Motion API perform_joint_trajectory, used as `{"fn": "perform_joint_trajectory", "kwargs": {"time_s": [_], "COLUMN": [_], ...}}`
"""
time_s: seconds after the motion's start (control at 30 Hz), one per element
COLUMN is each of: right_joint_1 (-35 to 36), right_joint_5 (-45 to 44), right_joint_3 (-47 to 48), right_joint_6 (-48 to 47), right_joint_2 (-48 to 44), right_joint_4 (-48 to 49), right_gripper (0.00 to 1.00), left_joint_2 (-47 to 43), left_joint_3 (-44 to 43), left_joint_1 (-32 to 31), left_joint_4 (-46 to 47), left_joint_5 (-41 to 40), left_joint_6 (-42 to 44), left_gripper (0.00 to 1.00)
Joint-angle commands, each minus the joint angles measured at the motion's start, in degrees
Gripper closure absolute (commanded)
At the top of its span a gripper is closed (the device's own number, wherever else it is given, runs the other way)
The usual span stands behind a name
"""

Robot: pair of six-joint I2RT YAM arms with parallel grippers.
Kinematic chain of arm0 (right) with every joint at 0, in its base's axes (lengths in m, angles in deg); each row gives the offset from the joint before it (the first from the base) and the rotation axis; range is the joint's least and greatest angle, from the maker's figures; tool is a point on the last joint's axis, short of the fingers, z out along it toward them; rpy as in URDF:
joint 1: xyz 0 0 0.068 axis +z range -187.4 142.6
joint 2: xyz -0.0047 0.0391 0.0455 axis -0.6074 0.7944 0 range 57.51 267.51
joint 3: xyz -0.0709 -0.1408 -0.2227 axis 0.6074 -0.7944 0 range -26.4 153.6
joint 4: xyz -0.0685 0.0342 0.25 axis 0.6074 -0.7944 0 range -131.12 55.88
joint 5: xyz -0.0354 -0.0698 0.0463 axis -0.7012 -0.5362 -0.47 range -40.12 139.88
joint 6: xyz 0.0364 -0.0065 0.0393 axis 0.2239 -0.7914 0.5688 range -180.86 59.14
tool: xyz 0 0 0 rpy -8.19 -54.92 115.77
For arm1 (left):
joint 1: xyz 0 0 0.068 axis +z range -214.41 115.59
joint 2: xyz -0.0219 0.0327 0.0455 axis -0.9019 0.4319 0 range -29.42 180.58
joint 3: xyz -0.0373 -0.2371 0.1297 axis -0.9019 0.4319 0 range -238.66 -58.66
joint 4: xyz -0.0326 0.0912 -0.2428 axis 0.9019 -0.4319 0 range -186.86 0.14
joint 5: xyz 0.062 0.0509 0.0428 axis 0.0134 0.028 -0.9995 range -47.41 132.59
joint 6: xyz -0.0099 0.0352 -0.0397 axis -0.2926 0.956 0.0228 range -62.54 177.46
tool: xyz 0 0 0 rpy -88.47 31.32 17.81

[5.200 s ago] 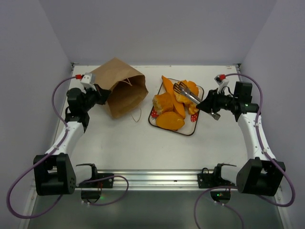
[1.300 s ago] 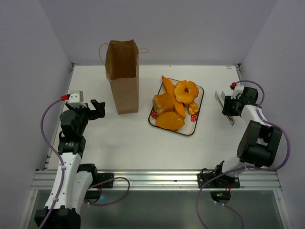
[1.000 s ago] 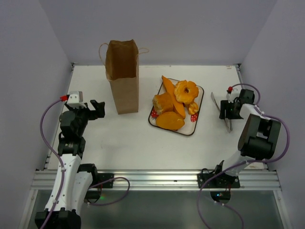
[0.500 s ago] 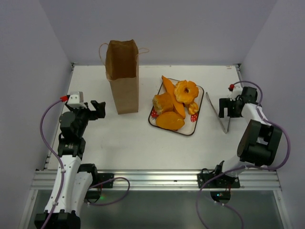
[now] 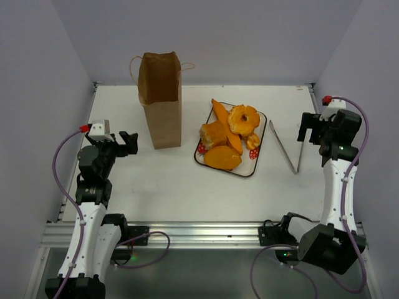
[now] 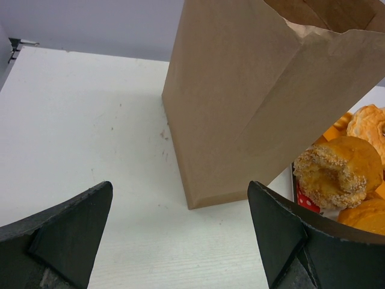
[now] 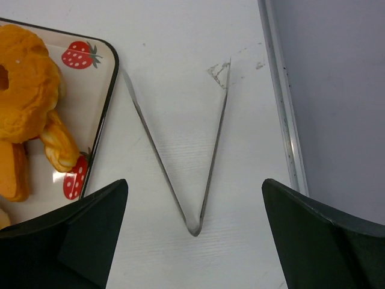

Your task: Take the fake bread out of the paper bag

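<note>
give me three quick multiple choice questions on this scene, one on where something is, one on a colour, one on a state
1. The paper bag is: A lying on its side; B standing upright; C folded flat.
2. The metal tongs lie: A on the table beside the tray; B inside the bag; C against the back wall.
3. The fake bread is: A orange-golden; B white; C green.
Answers: 1 B, its open mouth faces up. 2 A, they lie flat on the table just off the tray's edge. 3 A, every piece on the tray is orange-golden.
</note>
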State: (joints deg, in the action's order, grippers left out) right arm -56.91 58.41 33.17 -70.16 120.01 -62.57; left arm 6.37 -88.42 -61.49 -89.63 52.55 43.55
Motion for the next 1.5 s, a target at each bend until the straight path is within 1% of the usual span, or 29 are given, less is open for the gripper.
{"fn": "perform_joint_trajectory", "kwargs": {"time_s": [0.0,0.07,0.23,0.33,0.4,0.6,0.77,0.97,1.47], "right_joint_1": [0.1,0.1,0.0,0.1,0.1,0.1,0.0,0.1,0.0], "right_joint_5": [0.8,2.1,2.8,3.2,3.3,-1.5,-0.1,-1.4,-2.4], "right_joint_3": [-0.1,-2.5,-9.9,-10.7,-10.6,-11.1,-11.3,-12.6,-12.9], "right_joint_6": [5.3,4.4,1.7,2.3,2.9,3.1,4.9,5.8,7.6], "right_joint_2": [-3.0,-5.0,-13.7,-16.2,-16.4,-16.3,-17.2,-18.8,-18.3], "right_joint_4": [-4.0,-2.3,2.9,3.8,3.9,3.6,3.0,4.7,5.3], "right_gripper": [0.01,0.01,0.01,0.01,0.01,0.01,0.01,0.01,0.01], "left_joint_2": [0.2,0.4,0.2,0.1,0.3,0.8,0.9,1.3,0.9], "left_joint_3": [-0.8,-0.7,-0.4,-0.1,0.1,0.2,0.2,0.1,0.1], "left_joint_1": [-0.4,-0.3,-0.3,-0.3,-0.3,-0.4,-0.3,-0.3,-0.3], "left_joint_4": [0.6,0.7,0.9,1.1,1.3,1.3,1.4,1.6,1.7], "left_joint_5": [-0.3,-0.6,-1.3,-2.0,-2.0,-1.9,-1.9,-1.6,-0.8], "left_joint_6": [1.3,1.3,1.4,1.4,1.3,1.3,1.3,1.3,1.3], "left_gripper": [0.02,0.02,0.02,0.02,0.02,0.02,0.02,0.02,0.02]}}
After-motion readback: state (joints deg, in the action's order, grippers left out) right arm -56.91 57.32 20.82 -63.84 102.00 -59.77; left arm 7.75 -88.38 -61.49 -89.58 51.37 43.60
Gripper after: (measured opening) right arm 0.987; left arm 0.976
